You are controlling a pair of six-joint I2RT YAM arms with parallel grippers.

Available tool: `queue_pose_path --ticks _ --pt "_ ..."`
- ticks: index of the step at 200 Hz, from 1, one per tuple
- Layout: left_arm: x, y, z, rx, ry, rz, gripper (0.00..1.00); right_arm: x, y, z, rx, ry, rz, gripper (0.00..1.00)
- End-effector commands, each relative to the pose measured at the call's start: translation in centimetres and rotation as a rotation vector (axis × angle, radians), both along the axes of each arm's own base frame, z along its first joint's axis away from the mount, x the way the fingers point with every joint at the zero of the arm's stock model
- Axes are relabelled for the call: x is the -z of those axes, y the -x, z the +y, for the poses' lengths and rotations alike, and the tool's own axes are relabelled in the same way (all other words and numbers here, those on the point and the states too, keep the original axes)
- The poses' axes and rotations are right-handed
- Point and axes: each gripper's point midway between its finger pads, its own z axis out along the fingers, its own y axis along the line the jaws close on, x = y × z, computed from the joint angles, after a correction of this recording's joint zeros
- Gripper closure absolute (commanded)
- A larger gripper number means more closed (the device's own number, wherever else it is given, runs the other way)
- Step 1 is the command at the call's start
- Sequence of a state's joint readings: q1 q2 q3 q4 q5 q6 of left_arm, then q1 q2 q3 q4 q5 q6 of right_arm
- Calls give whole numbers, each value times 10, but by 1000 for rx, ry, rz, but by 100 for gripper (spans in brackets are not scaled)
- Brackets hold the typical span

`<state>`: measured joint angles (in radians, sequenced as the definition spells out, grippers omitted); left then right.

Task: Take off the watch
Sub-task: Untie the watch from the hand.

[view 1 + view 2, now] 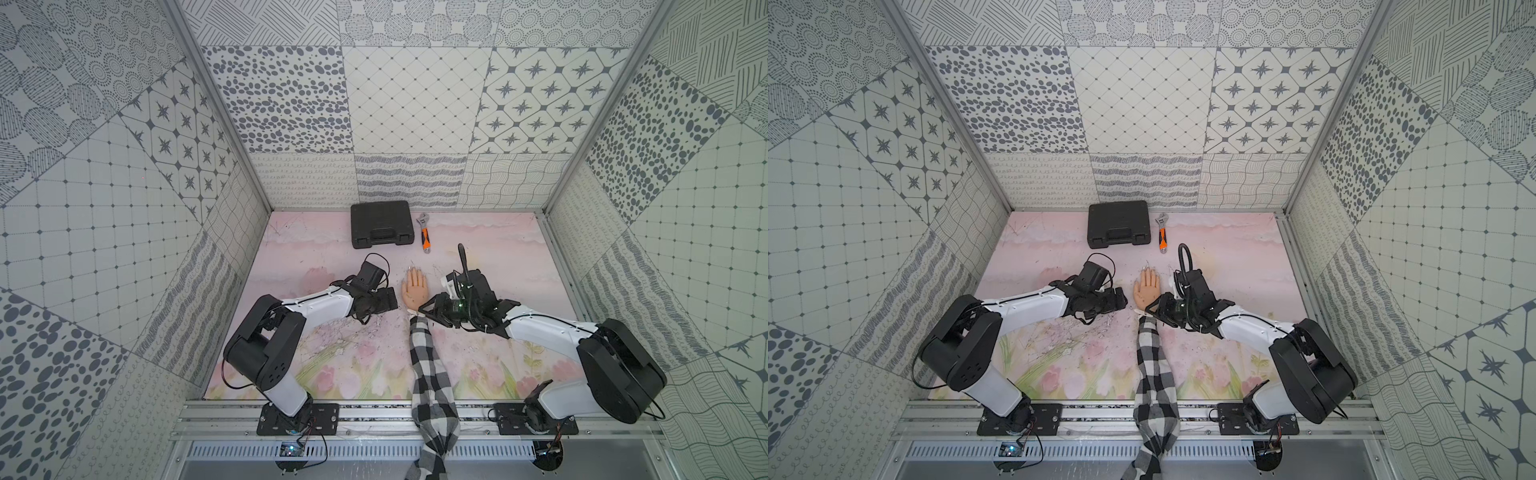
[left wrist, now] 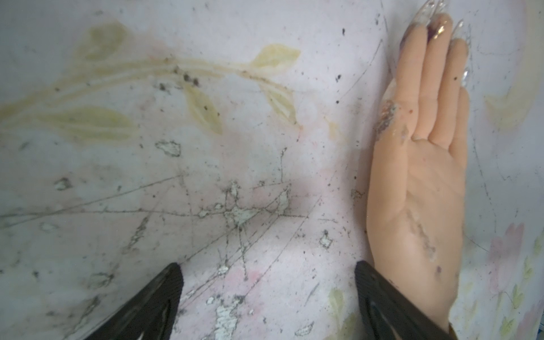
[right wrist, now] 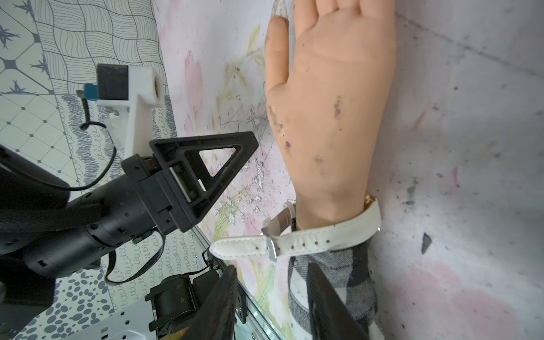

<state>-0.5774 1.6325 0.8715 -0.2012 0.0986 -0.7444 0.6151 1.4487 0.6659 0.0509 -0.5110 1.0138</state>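
A mannequin hand (image 1: 415, 289) lies palm up mid-table, its forearm in a black-and-white checked sleeve (image 1: 428, 374). The watch (image 3: 323, 235) sits on the wrist. Its white strap wraps the wrist, a loose tail sticks out past the buckle (image 3: 272, 248), and the metallic case shows edge-on (image 3: 279, 220). My right gripper (image 3: 272, 266) is closing just short of the buckle, with nothing between its fingers; one finger lies over the sleeve. My left gripper (image 2: 266, 265) is open over bare table on the hand's other side, one finger (image 2: 371, 282) beside the heel of the palm (image 2: 418, 191).
A shut black tool case (image 1: 381, 224) and an orange-handled wrench (image 1: 424, 234) lie near the back wall. Patterned walls close in three sides. Both arms reach in from the front rail (image 1: 374, 415), their grippers close together at the wrist (image 1: 1144, 313).
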Motion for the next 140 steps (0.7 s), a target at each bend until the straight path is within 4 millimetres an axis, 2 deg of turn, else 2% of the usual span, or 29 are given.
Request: queue_pose_path --ticks 1,72,140 --pt "12 14 10 18 -52 69 7 -7 -8 13 -12 -20 -40 60" --pt "16 14 10 15 -47 79 7 -24 -7 41 -57 -72 -55 71" --pt "19 15 10 12 -46 82 7 -31 -9 55 -87 -93 -62 73"
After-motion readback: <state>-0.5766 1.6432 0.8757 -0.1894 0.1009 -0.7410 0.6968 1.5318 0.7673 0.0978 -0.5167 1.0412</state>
